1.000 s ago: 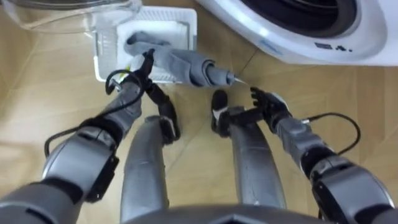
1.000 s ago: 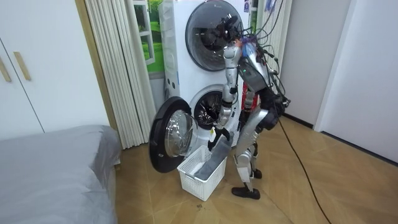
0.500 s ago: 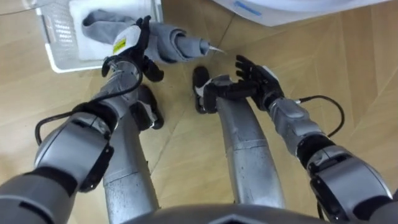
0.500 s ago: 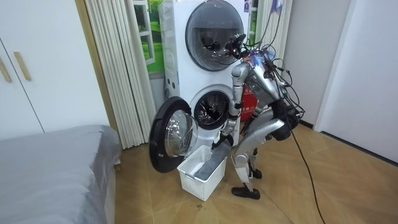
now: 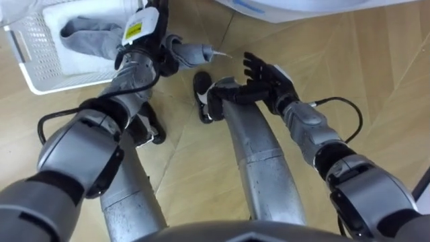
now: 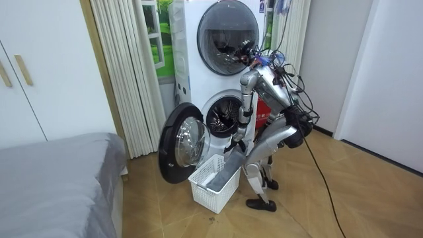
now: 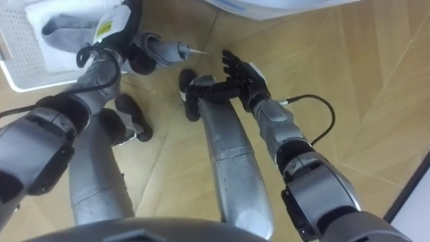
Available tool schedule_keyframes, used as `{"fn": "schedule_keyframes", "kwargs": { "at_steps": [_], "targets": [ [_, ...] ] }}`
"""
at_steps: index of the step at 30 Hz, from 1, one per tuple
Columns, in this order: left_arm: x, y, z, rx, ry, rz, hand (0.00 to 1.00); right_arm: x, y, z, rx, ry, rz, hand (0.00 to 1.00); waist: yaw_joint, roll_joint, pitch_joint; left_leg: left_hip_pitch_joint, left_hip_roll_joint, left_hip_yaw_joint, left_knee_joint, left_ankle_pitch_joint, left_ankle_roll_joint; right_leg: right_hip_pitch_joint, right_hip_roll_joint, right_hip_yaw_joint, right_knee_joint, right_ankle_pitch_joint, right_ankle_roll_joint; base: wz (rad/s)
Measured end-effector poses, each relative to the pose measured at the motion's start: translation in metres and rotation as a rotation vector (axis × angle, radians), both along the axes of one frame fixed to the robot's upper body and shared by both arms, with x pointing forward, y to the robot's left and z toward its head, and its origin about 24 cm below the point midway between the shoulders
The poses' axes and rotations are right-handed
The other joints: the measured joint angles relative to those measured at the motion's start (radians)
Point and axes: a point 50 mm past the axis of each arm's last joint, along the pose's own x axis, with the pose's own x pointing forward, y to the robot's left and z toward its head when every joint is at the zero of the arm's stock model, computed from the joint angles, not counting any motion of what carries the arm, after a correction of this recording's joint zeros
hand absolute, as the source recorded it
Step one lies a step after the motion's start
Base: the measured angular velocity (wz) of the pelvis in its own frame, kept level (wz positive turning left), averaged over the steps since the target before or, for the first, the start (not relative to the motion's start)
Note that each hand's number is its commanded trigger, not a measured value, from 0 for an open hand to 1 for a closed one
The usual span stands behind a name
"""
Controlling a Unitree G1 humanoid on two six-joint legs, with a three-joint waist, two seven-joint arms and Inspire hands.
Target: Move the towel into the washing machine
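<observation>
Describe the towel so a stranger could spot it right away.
Beside the washing machine's open door a white basket stands on the wooden floor. The towel trails out of it, under the left hand: the one grey cloth there, twisted to a point.

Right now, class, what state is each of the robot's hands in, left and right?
Left hand: open over the grey towel.
Right hand: open, fingers spread, holding nothing.

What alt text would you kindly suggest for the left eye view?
The robot's left hand reaches for a grey towel trailing out of a white basket on the wooden floor. Its right hand hangs open nearby.
</observation>
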Motion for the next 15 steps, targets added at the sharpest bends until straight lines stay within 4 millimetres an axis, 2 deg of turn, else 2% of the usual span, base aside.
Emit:
{"fn": "schedule_keyframes", "kwargs": {
  "at_steps": [2, 8, 12, 15],
  "targets": [
    [0.000, -0.003, -0.001, 0.014, 0.003, -0.018, 1.00, 0.000, 0.000, 0.000, 0.000, 0.000, -0.004, 0.00, -0.001, -0.001, 0.0009, -0.002, 0.010, 0.001, 0.004, -0.006, 0.001, 0.000, 0.001, -0.003, 0.001, -0.004, -0.001, -0.02],
    [-0.001, -0.007, -0.003, 0.015, 0.016, -0.036, 1.00, 0.000, 0.000, 0.000, 0.004, 0.000, -0.007, 0.00, -0.003, -0.002, 0.0012, -0.009, 0.008, 0.000, 0.000, -0.009, 0.000, -0.002, 0.002, -0.008, -0.006, -0.006, 0.000, -0.01],
    [-0.001, 0.000, -0.003, 0.021, 0.033, -0.024, 1.00, 0.000, 0.002, 0.001, 0.002, -0.004, 0.004, 0.00, -0.010, -0.007, 0.0019, -0.009, 0.007, 0.000, -0.004, -0.009, 0.000, -0.002, 0.001, -0.009, -0.010, -0.006, 0.000, 0.00],
    [-0.002, 0.006, -0.005, 0.035, 0.063, -0.021, 1.00, 0.000, 0.005, 0.001, 0.005, -0.007, 0.015, 0.00, -0.021, -0.019, 0.0011, -0.010, 0.008, 0.000, -0.002, -0.009, 0.000, -0.002, 0.001, -0.009, -0.011, -0.006, 0.001, 0.00]
  ]
}}
